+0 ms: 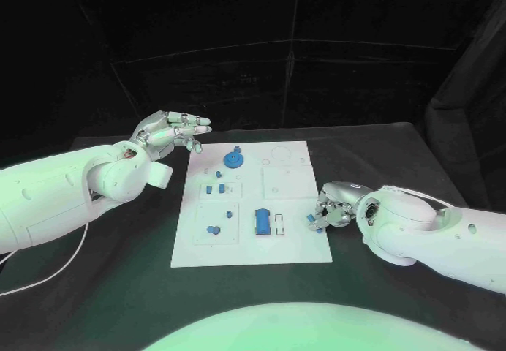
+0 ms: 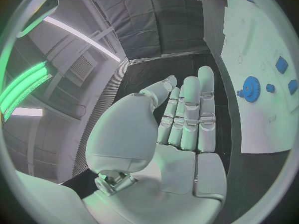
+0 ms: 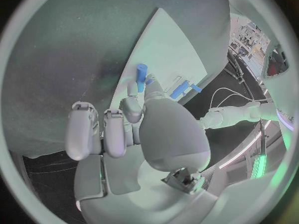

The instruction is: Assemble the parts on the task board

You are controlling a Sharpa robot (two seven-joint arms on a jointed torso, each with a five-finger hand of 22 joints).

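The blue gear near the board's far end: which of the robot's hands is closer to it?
Left. The left hand hovers just beyond the blue gear, off the board's corner; the right hand is down by the opposite edge.

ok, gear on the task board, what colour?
Blue. The gear shows best in the left wrist view, on the white task board.

The right hand pinches a small blue peg between thumb and a finger, over the white task board. At nine o'clock from the peg lie other blue parts.
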